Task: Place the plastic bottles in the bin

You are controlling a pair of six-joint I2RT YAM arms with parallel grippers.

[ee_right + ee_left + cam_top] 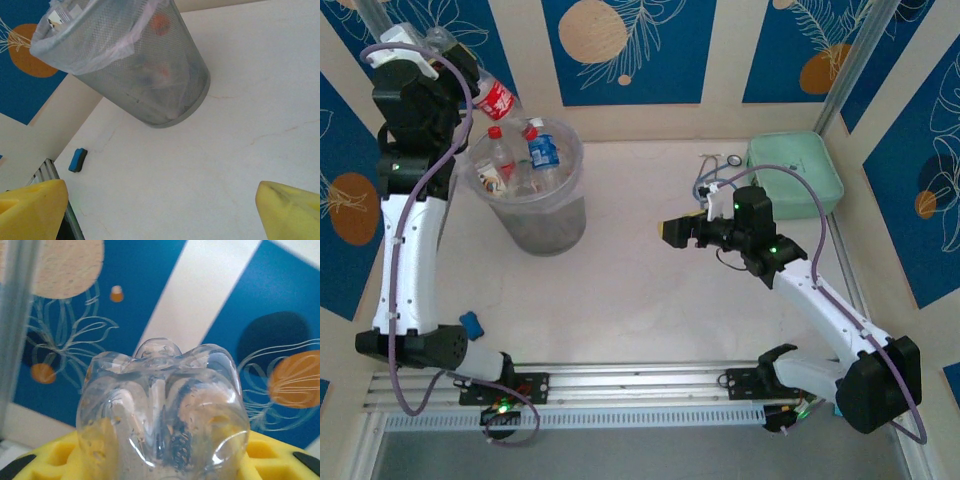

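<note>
Clenching a red-labelled bottle [496, 98], my left gripper [455, 62] held it slanting neck-down over the far rim of the bin [555, 225] (right gripper [672, 232] agape, well apart).

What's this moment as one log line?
left end effector shut on red-labelled clear plastic bottle | near round grey bin | right end effector open

Your rig, itemised:
- Left arm [405, 250] and right arm [820, 290]: glossy white tubular link shells, matte black joint housings.
- One lilac cable [468, 100] looped along each arm.
- Small green indicator lights [772, 248] on the housings.
- Left gripper [160, 460] and right gripper [160, 210]: soft yellow moulded fingers [30, 210].
- Black base brackets [505, 385].
</note>
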